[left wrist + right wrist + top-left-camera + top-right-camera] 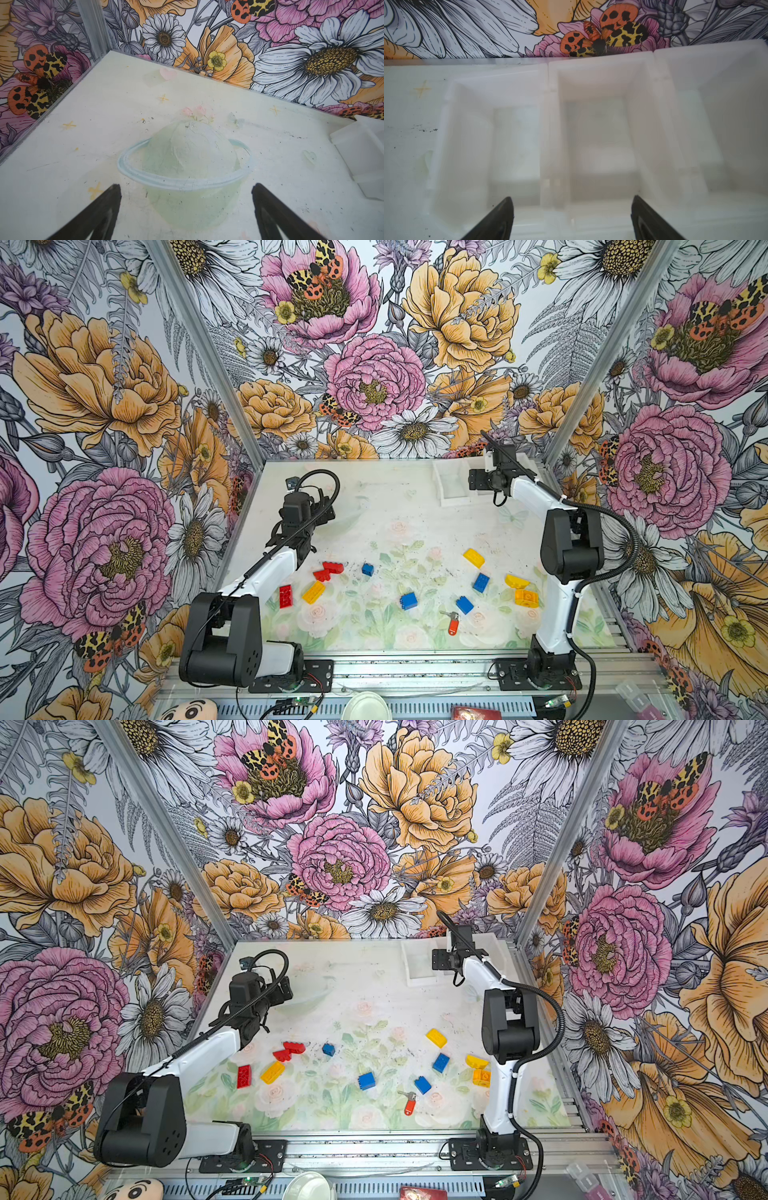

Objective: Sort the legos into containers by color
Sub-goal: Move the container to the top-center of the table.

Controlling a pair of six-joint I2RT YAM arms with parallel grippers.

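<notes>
1. Cut off by the near edge in both top views: white bowl [365, 704], cartoon-face toy [192, 711], red packet [471, 713].
2. Mostly hidden behind the right arm [571, 547] in both top views: containers [452, 502], only one bin plain there. From the right wrist, all three bins side by side, blurred, contents hard to make out.
3. Half covered by that arm in a top view: orange-yellow brick [478, 1078].
4. Left hand [186, 185]: fingers spread wide, gripping nothing, above bare table [395, 497] with a faded ringed-planet print [187, 158], toward the far left corner.
5. Right hand [571, 197]: fingers apart, nothing between them, just before the containers, roughly in line with the wall between two bins. Containers close to the back wall.
6. Wide bare strip of table between the two hands.
7. Legos [408, 600] loose on the near half of the table, well apart from both hands: red bricks [328, 570] and one yellow beside the left arm [266, 572], blue bricks [481, 583] in the middle, yellow bricks [473, 558] toward the right arm. Orange-red key tag [453, 624] just beside a blue brick.
</notes>
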